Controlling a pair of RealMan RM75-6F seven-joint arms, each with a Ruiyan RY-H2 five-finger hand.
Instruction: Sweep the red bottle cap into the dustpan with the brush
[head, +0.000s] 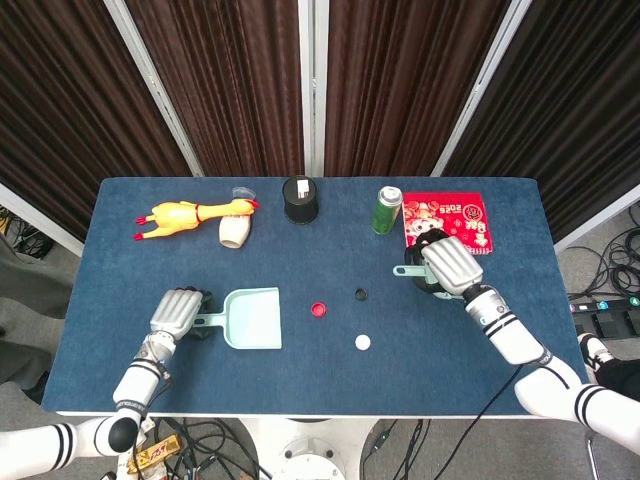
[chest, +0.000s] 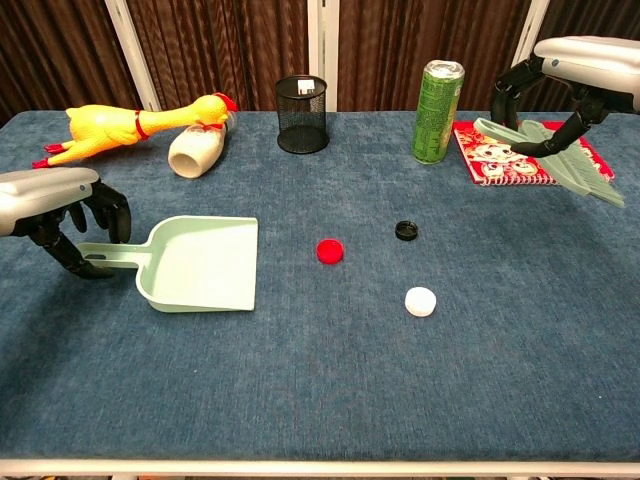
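1. Progress: red bottle cap (chest: 330, 250) lies unswept on the desk (chest: 330, 390), between dustpan (chest: 205, 263) and black cap (chest: 405, 230).
2. Hands: right hand (chest: 560, 75), fingers curled round the brush (chest: 550, 150), holds it above the desk; left hand (chest: 60, 215) fingers wrap the dustpan handle.
3. Views: chest view shows the bristles; head view hides them under the hand.

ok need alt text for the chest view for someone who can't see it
On a blue table, the left hand closes around the handle of a pale green dustpan while the right hand holds a green brush over a red notebook. A red bottle cap lies right of the dustpan, with a black cap and white cap beyond.
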